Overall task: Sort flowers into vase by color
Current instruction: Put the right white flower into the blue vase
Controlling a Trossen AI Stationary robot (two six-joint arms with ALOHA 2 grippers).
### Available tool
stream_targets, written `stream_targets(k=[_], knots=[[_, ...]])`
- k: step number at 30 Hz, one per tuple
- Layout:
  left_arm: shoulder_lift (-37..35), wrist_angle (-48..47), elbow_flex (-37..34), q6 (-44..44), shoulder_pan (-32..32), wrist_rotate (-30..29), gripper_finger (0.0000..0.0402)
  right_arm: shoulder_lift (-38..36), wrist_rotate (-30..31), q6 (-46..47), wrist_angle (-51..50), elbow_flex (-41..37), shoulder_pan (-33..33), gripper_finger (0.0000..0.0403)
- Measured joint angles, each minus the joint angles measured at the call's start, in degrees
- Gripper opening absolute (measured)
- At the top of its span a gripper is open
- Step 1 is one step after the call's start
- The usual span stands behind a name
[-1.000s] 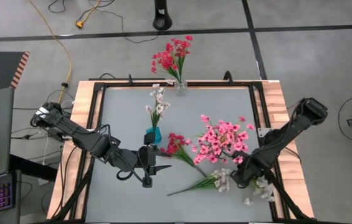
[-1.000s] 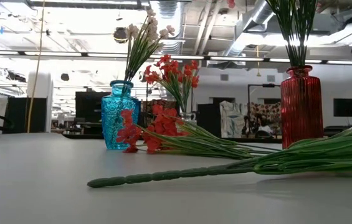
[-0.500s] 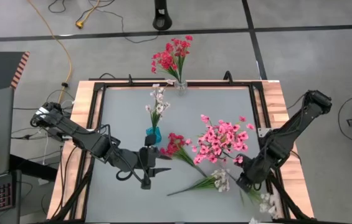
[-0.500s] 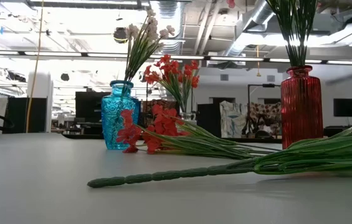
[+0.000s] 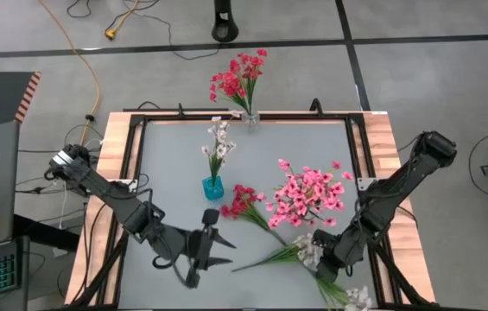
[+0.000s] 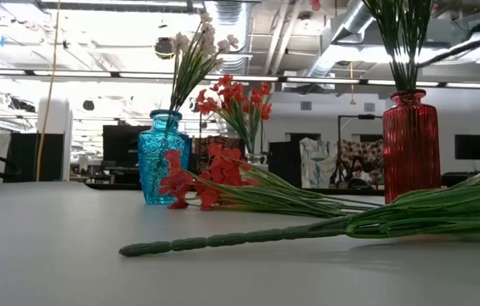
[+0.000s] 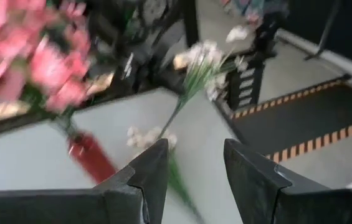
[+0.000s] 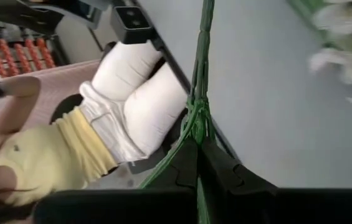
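My right gripper (image 5: 326, 269) is shut on a white sprig (image 5: 354, 297) near the table's near right corner. Toward the near edge, my left gripper (image 5: 206, 251) is open and holds nothing; its fingers (image 7: 154, 171) stand apart in the left wrist view. On the table lie a red sprig (image 5: 244, 202) and another white sprig (image 5: 300, 251). A blue vase (image 5: 213, 187) holds white flowers, a red vase (image 6: 409, 144) holds pink flowers (image 5: 308, 194), and a clear vase (image 5: 250, 117) at the far edge holds red flowers. My right gripper pinches the white sprig's thin green stem (image 8: 198, 121) between its two fingers, at a knot of leaves. The stem runs on past the fingertips. The blossoms (image 5: 356, 298) stick out toward the near right corner.
A person in white trousers (image 8: 135, 87) and a yellow top sits beyond the table's edge, in the right wrist view. The lying white sprig's long stem (image 6: 223, 242) stretches across the near middle of the table. Bare grey table (image 5: 170, 164) lies to the left.
My right gripper has carried the white sprig toward the near edge, and its blossoms have swung from the right side down to the near right corner. My left gripper has drawn back toward the near edge and turned a little. The lying sprigs and the vases have stayed put.
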Motion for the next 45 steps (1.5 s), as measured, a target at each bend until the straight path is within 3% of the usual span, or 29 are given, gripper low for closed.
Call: stream_targets(k=[19,30,37,45], knots=[[16.8,22.8,0.0,13.6,-1.8,-1.6,0.0143,13.1,0.2,0.3,28.1,0.0,-5.3,0.0035],[25.4,36.0,0.0,21.0,-0.4,-2.2,0.0143,13.3,0.7,3.9,28.6,0.0,-6.9,0.0035],[28.6,35.9,3.0,21.6,0.8,-3.6,0.0143,13.3,0.7,6.7,29.1,0.0,-8.3,0.0034],[33.5,26.4,9.5,23.0,1.5,-5.7,0.0143,13.3,0.7,10.5,29.8,0.0,-9.6,0.0034]])
